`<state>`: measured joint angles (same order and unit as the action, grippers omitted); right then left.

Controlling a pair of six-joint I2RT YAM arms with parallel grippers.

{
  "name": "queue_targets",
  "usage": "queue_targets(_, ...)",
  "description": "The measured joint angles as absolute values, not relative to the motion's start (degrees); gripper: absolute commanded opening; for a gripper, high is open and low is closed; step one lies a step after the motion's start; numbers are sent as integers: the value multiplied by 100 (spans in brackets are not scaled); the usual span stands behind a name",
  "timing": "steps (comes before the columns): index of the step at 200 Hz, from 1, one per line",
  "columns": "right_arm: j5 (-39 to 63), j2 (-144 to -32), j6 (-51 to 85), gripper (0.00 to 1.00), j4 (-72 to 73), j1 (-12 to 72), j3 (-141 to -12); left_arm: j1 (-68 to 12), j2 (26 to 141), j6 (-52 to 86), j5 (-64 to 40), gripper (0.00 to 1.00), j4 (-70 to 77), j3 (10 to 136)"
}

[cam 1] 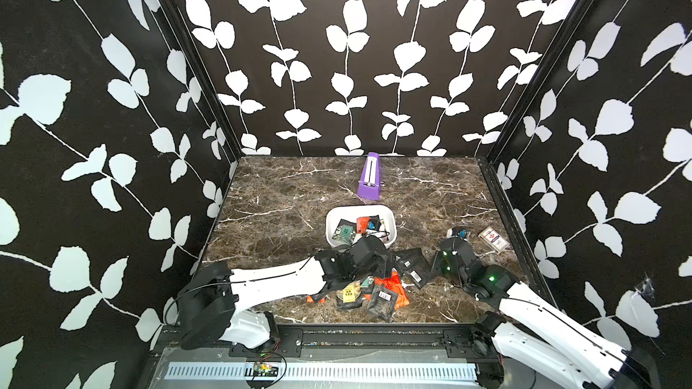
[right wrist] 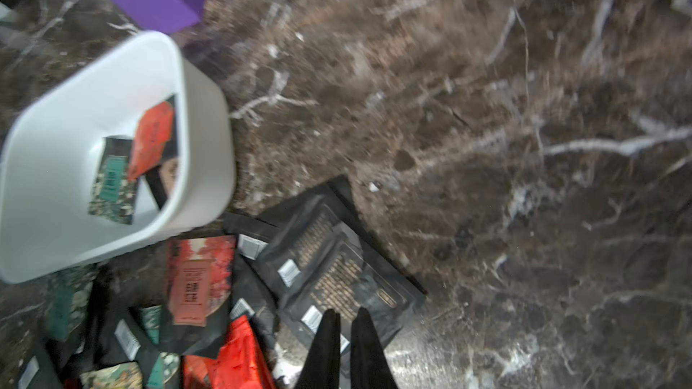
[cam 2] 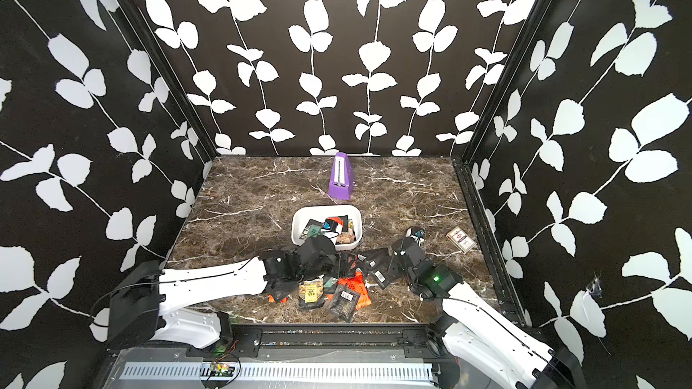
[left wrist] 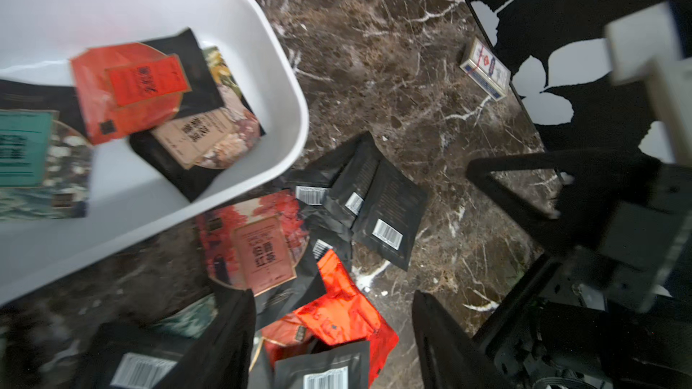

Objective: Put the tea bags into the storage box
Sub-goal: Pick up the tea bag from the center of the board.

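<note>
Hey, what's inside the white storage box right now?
The storage box holds overlapping tea bags: an orange-red sachet on top, a teal sachet, a beige-labelled sachet. The orange-red sachet covers part of a black sachet; anything beneath the stack is hidden.

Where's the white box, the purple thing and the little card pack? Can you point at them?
white box [cam 1: 333, 228]: in a top view, on its bare left inner wall.
purple thing [cam 1: 369, 191]: in a top view, on its lower front.
card pack [cam 1: 494, 240]: in a top view, on its printed face.
</note>
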<state>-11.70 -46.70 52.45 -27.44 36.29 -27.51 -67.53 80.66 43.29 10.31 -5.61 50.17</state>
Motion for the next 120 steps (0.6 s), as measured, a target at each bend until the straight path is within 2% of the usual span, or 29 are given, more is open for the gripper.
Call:
queue_targets(21, -939, -4799, 5419, 3, -2449, 3404, -2373, -6845, 8403, 4414, 952, 67, -467, 5148)
queue_targets(77, -523, -5256, 5559, 1, -1892, 3120, -2152, -6886, 9240, 4681, 666, 67, -211, 5395)
queue_targets(94, -460, -5369, 5575, 1, -1702, 3074, -2152, -6886, 9382, 4731, 637, 62, -178, 5478)
queue_targets(120, -346, -5693, 5581, 0, -1404, 2950, -2152, -6888, 9511, 4762, 615, 59, -134, 5616)
